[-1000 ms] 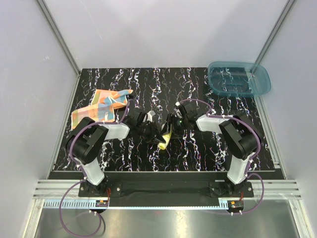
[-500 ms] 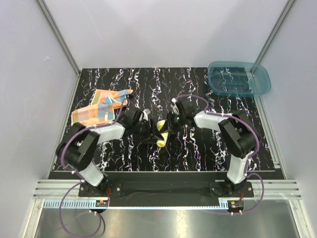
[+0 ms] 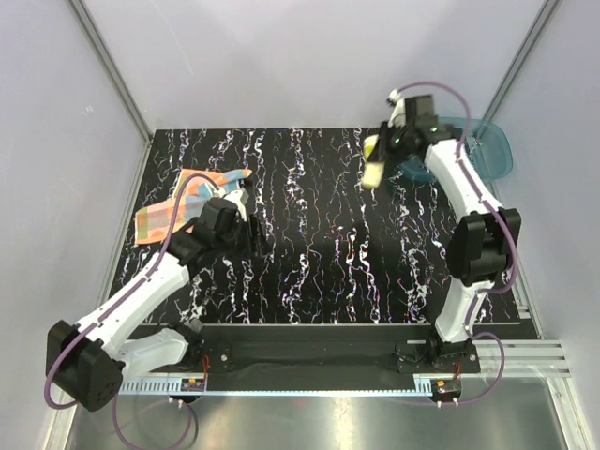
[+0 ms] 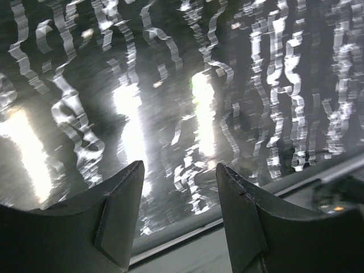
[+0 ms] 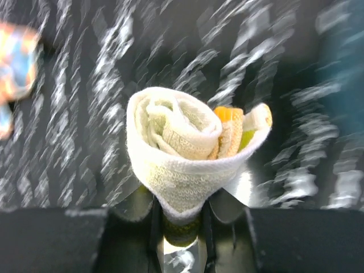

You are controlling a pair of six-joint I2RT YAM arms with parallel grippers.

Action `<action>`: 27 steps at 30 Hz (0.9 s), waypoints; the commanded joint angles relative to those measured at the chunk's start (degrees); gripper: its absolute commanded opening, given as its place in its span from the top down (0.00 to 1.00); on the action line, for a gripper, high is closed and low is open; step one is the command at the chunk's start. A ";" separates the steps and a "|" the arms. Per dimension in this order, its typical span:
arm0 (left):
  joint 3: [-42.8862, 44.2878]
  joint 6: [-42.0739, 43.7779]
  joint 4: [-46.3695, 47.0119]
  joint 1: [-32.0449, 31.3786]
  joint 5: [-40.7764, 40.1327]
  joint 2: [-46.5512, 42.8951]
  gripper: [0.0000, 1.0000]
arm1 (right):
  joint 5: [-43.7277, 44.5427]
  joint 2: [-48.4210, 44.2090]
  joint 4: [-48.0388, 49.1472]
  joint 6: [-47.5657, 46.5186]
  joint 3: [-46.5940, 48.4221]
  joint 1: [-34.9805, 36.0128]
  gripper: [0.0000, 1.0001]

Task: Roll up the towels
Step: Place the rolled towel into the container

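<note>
My right gripper (image 3: 382, 155) is shut on the rolled yellow towel (image 3: 373, 161) and holds it in the air at the back right, just left of the teal bin (image 3: 487, 159). In the right wrist view the roll (image 5: 187, 151) stands end-on between my fingers, pale with an orange streak inside. The orange towel (image 3: 178, 208) with blue and white patches lies crumpled at the left of the table; a blurred bit of it shows in the right wrist view (image 5: 17, 62). My left gripper (image 3: 255, 234) is open and empty just right of it, over bare table (image 4: 177, 170).
The table is black with white marbling (image 3: 328, 272). Grey walls and metal frame posts close in the back and sides. The table's front edge shows in the left wrist view (image 4: 187, 236).
My right gripper has lifted the rolled yellow towel from the table's middle to the back right by the bin. My left arm let go and drew back left toward the orange towel.
</note>
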 commanded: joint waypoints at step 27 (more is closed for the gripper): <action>-0.04 6.87 -8.00 -0.17 -7.73 -6.61 0.43 | 34.55 46.77 -1.72 -15.38 48.01 -10.15 0.18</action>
